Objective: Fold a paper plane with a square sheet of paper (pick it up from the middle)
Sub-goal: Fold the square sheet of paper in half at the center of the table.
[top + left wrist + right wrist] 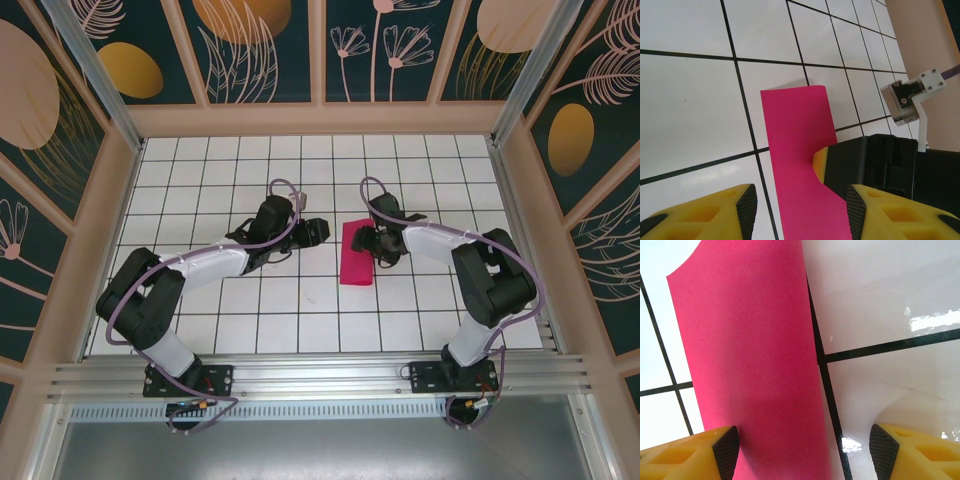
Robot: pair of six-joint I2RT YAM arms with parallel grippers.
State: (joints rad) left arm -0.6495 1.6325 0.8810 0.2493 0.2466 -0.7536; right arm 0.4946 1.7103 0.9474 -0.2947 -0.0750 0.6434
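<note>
Past the grey aluminium rail point(320, 375), the white black-gridded tile table point(250, 300) bears a thin magenta-red paper sheet point(356, 258) (folded narrow) mid-table, left gripper point(320, 231) beside it, right gripper point(364, 240) over it, both with fingers apart, dark floral wall panels point(265, 50) beyond

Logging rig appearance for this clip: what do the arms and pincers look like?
The left arm and right arm are black with white covers, each trailed by a purple cable. Pincer fingers are yellow with black pads.
</note>
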